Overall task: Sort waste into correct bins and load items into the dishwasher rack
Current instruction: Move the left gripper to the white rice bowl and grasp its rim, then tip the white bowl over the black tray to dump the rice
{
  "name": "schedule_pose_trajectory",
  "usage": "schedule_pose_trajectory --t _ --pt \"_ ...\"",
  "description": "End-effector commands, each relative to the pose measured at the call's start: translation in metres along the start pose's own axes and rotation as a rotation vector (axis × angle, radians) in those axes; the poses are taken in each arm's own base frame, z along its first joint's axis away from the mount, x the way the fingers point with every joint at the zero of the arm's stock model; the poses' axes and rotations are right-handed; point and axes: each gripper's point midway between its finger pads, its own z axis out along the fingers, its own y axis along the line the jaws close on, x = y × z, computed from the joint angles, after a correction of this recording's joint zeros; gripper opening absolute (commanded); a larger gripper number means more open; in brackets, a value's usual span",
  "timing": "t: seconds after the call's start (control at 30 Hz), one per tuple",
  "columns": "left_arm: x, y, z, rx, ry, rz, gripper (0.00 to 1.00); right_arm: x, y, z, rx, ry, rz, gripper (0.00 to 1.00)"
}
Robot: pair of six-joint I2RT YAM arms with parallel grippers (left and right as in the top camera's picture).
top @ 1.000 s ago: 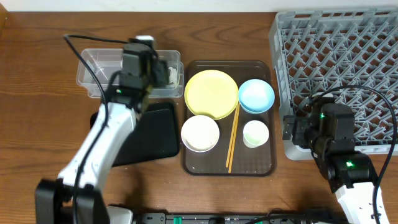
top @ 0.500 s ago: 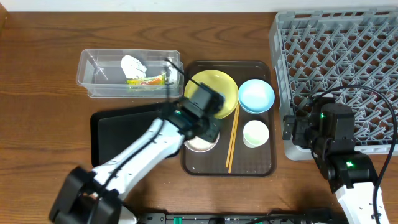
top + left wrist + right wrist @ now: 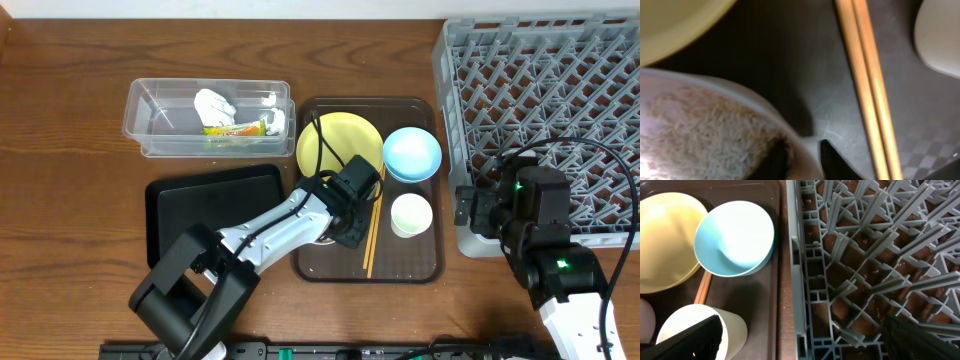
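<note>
My left gripper (image 3: 802,162) is shut on the rim of the white bowl (image 3: 740,100), one finger inside and one outside. Loose rice (image 3: 705,130) lies in that bowl. In the overhead view my left gripper (image 3: 350,200) and arm cover most of the bowl. The chopsticks (image 3: 372,235) lie just to its right, beside the small white cup (image 3: 411,214). The yellow plate (image 3: 335,140) and blue bowl (image 3: 412,154) sit behind. Tissue (image 3: 213,103) and wrapper (image 3: 235,127) lie in the clear tub (image 3: 145,120). My right gripper (image 3: 805,340) stands open over the near left edge of the rack (image 3: 865,255).
The dishes stand on a dark brown serving tray (image 3: 400,268). The black tray (image 3: 215,215) lies left of it, under my left arm. The grey rack (image 3: 540,80) fills the right side. Cables trail from both arms.
My left arm swung from the clear tub over to the brown tray, and its jaws closed on the white bowl's rim. The right arm has not moved.
</note>
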Motion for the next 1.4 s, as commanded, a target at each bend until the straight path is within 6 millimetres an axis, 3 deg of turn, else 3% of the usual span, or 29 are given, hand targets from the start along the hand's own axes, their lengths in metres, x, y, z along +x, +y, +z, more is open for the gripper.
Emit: schedule_pose_trajectory --t 0.0,0.23,0.47,0.73,0.83,0.9,1.23,1.37 --pt "-0.002 -0.001 -0.009 0.001 -0.022 -0.012 0.15 -0.008 0.0 -0.004 0.0 -0.018 -0.003 0.99" --pt "-0.007 -0.001 -0.063 0.023 -0.117 -0.023 0.06 -0.008 0.0 -0.004 0.0 -0.018 -0.003 0.99" --pt "-0.011 0.039 -0.121 0.067 -0.222 -0.209 0.06 -0.008 0.0 -0.004 0.0 -0.019 -0.003 0.99" --pt "-0.013 0.065 -0.162 0.556 -0.275 -0.321 0.06 -0.008 0.0 -0.004 0.0 -0.018 -0.003 0.99" --pt "-0.003 0.097 -0.16 0.592 -0.288 -0.414 0.06 -0.008 0.0 -0.004 0.0 -0.018 -0.003 0.99" --pt "0.002 0.107 -0.158 0.639 -0.305 -0.444 0.06 -0.008 0.0 -0.004 0.0 -0.018 -0.003 0.99" --pt "0.02 0.132 -0.149 0.973 -0.402 -0.593 0.06 -0.008 0.0 -0.004 0.0 -0.018 -0.003 0.99" --pt "0.023 0.149 -0.144 1.031 -0.428 -0.683 0.06 -0.007 0.0 -0.004 0.0 -0.018 -0.003 0.99"
